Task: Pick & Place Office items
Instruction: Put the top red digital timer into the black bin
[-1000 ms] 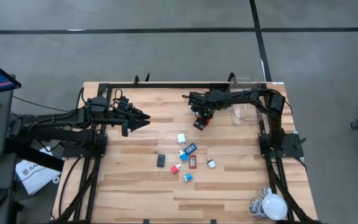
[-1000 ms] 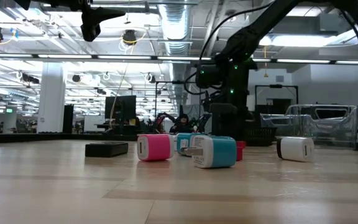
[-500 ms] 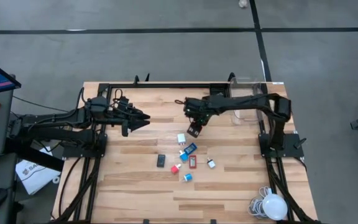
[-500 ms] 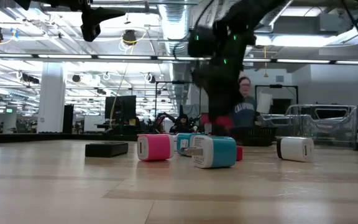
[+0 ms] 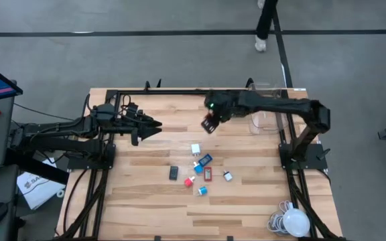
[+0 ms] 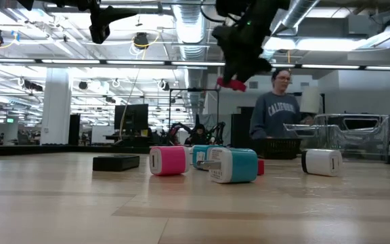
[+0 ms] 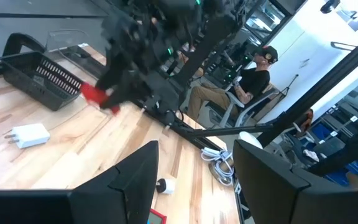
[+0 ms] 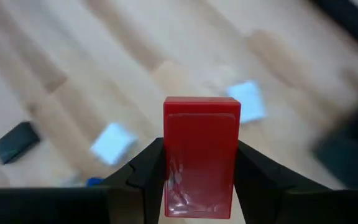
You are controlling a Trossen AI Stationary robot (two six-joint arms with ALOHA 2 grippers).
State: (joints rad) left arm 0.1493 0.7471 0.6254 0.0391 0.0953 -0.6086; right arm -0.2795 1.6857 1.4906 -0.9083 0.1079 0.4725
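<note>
**Right arm lifts red piece away from the pile**

On the left side, the left gripper [image 5: 154, 125] hangs above the table w/ its fingers apart and holds nothing; same place as 1 s ago, so this arm only waits.

In the middle, the office items [image 5: 200, 171] lie on the wood: a black piece [image 5: 173, 173], a pink one [image 6: 167, 161], blue ones [image 6: 234, 166], white ones [image 6: 322, 162]. The group looks the same as 1 s ago, none touched.

The change is at the right gripper [image 5: 210, 123]. It was low near the table's far part 1 s ago, then swung toward the pile; now it is raised high and has moved back toward the far edge. Its fingers [image 8: 145, 169] are closed narrow on a red piece [image 8: 201, 155], which stands between them, well above the table. In the low view the red piece [image 6: 232, 84] hangs high over the pile.

I judge the pick is done for this piece and the carry is in progress; approx. nine pieces are left.

Pose: the right arm is stretched from its base across to the centre, nearly level, wrist bent down. A black basket [image 7: 39, 78] and a clear bin [image 5: 263, 114] stand at the far right; which one is the target I cannot tell. A person [image 6: 279, 108] passes behind the table.
</note>
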